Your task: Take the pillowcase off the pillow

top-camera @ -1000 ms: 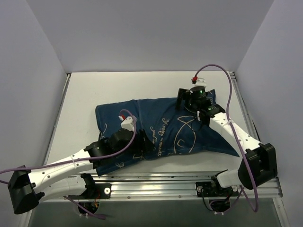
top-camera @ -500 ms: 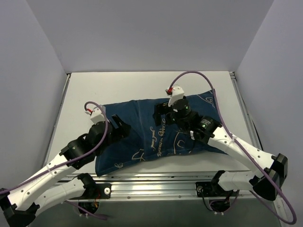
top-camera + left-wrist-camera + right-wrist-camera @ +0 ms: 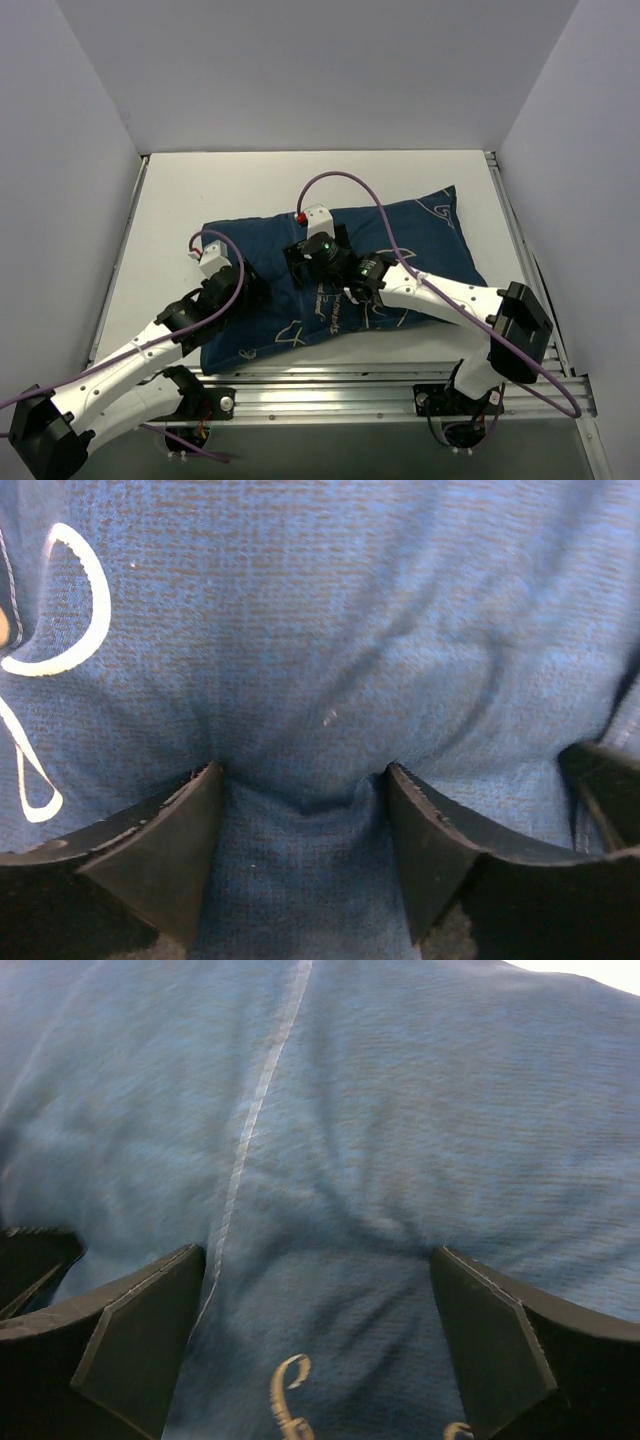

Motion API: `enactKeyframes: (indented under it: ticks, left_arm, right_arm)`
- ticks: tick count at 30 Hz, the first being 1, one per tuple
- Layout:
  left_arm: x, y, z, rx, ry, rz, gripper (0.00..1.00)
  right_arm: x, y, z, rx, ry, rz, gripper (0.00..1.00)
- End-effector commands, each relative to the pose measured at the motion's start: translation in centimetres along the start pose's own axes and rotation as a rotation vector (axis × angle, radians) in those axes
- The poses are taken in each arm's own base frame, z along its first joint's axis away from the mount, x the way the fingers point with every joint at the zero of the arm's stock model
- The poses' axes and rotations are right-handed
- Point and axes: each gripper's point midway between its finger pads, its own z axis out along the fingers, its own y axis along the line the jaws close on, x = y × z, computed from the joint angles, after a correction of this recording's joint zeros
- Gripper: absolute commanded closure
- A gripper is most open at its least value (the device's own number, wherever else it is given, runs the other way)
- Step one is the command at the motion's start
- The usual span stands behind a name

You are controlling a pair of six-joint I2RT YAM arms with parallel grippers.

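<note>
1. The pillowcase [image 3: 420, 250] lies across the middle of the table [image 3: 180, 190], its right corner tipped toward the far edge. It looks plump and filled.
2. The pillow itself is hidden. The navy cloth covers it on every side that shows, and no opening can be made out from above.
3. The left gripper [image 3: 252, 290] sits on the left part of the cover. From above its jaws are lost under the wrist and a loop of purple cable [image 3: 225, 240].
4. In the left wrist view the two dark fingertips [image 3: 150, 860] stand apart and dig into the cloth. A soft ridge of fabric rises between them, not clamped, and creases fan out above it.
5. The right gripper [image 3: 303, 255] is down on the cover near its middle, just beside the left one.
6. In the right wrist view its fingers [image 3: 130, 1350] are spread wide and press on the fabric, gripping nothing. A pale seam [image 3: 250, 1130] runs between them.
7. Cream print [image 3: 285, 1400] is cut off at the bottom edge – too little to read.
</note>
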Motion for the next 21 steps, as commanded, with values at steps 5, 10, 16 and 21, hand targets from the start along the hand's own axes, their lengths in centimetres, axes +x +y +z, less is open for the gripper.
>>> enactKeyframes:
  ticks: [5, 10, 16, 21]
  left_arm:
    - [4.1, 5.5, 2.3, -0.129, 0.068, -0.046, 0.34]
    - [4.6, 6.2, 3.1, -0.145, 0.093, -0.066, 0.36]
    - [4.2, 6.1, 3.4, -0.149, 0.094, -0.060, 0.37]
    - [3.1, 5.4, 3.4, -0.136, 0.083, -0.035, 0.37]
  right_arm:
    - [2.9, -9.4, -1.4, 0.431, 0.037, -0.039, 0.11]
    - [5.0, -15.5, -3.7, 0.547, 0.070, 0.066, 0.18]
    - [6.5, -16.8, -4.4, 0.503, 0.080, 0.165, 0.35]
    - [6.4, -14.1, -3.1, 0.339, 0.069, 0.197, 0.63]
